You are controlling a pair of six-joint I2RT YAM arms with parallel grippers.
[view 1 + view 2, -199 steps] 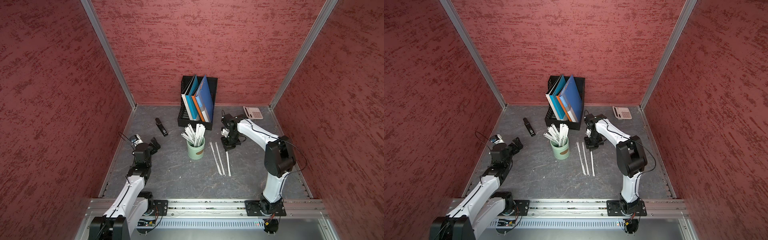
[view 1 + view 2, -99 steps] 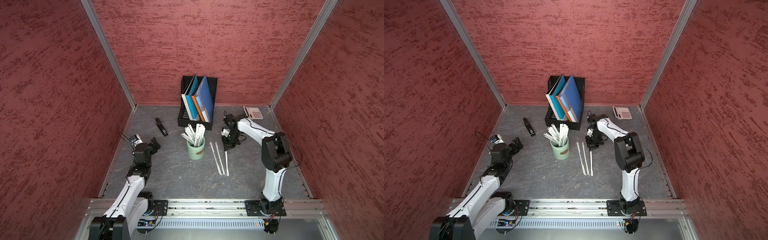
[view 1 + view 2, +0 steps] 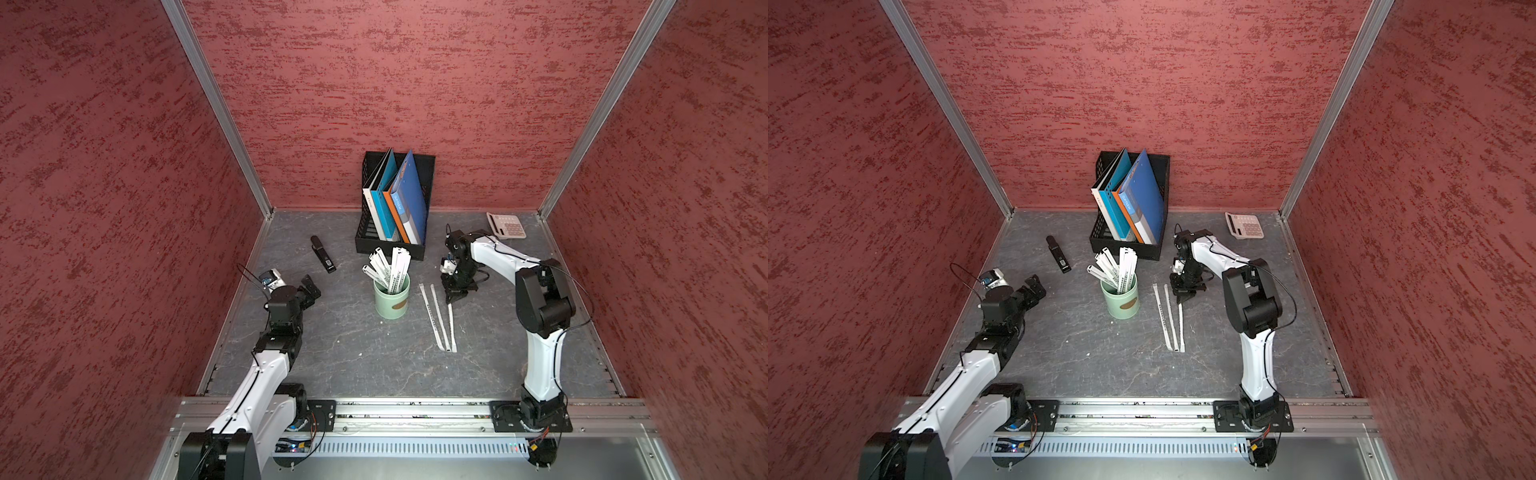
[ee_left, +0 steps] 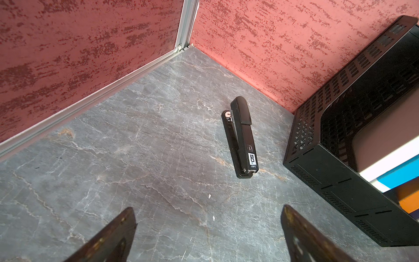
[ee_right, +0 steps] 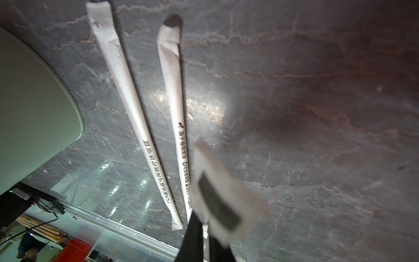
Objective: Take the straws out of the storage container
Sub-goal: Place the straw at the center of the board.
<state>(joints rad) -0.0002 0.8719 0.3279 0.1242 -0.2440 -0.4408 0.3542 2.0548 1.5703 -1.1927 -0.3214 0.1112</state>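
The pale mint-green cylindrical storage container (image 3: 391, 299) stands upright near the middle of the grey marbled table (image 3: 353, 353) in both top views. A bunch of long straws in white paper wrappers (image 3: 388, 266) leans out of it, toward 11 and 12 o'clock.

At 3 o'clock of the container, near it but apart, two loose straws (image 3: 431, 318) lie flat on the table, almost parallel, running from 12 to 6 o'clock. The right wrist view shows dark print on their wrappers. Just beside them, on their 3 o'clock side, is a third straw (image 3: 451, 328). The right gripper (image 3: 454, 296) points down and is clamped on its 12 o'clock end, which looks blurred in the right wrist view (image 5: 217, 197).

The left gripper (image 3: 309, 291) is at 9 o'clock of the container, well apart, with its jaws wide apart and nothing between them.

A black stapler (image 3: 323, 254) lies at 10 o'clock. A black mesh file rack (image 3: 390, 245) with blue folders stands at 12 o'clock.
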